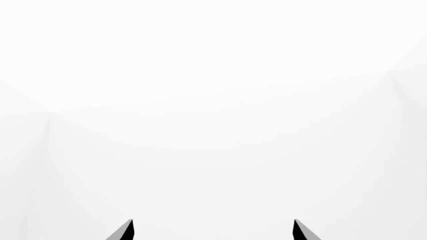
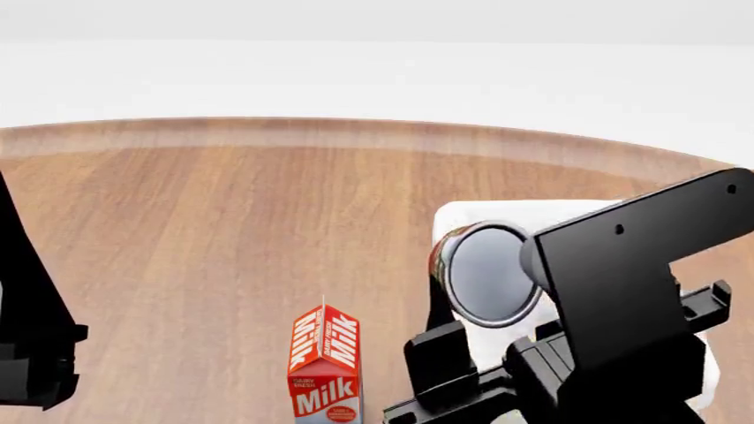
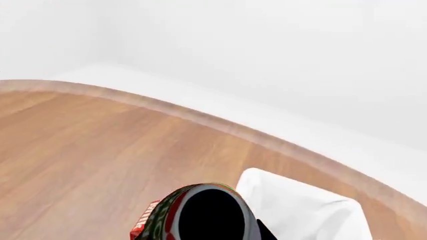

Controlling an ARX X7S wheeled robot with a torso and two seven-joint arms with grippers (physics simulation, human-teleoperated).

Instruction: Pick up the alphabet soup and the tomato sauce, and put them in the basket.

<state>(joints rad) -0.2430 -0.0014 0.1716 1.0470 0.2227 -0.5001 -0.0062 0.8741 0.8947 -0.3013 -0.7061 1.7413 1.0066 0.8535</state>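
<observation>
A round wooden table fills the head view, pale banding along its curved far edge, and plain white room is seen beyond it. In the left wrist view nothing but white walls is shown, with two dark fingertips of the left gripper set well apart at the frame's edge, nothing between them: wide open. From the head, only a black part of the left arm is glimpsed at the left border.

A red and white milk carton is stood upright on the wood, near the front, left of the right arm and apart from it.

The basket is largely masked by the right arm: only a white corner of its lined rim is made out behind the can. In the right wrist view the same white corner is seen just beyond the can.

The right gripper is held up over the table, its black bracket raised high across the right of the head view. The tomato sauce is clamped in it, tipped on its side so the silver end is turned toward the head camera. Its red and green label is caught in the right wrist view. Whether the can is above the basket or just in front of it cannot be told.
</observation>
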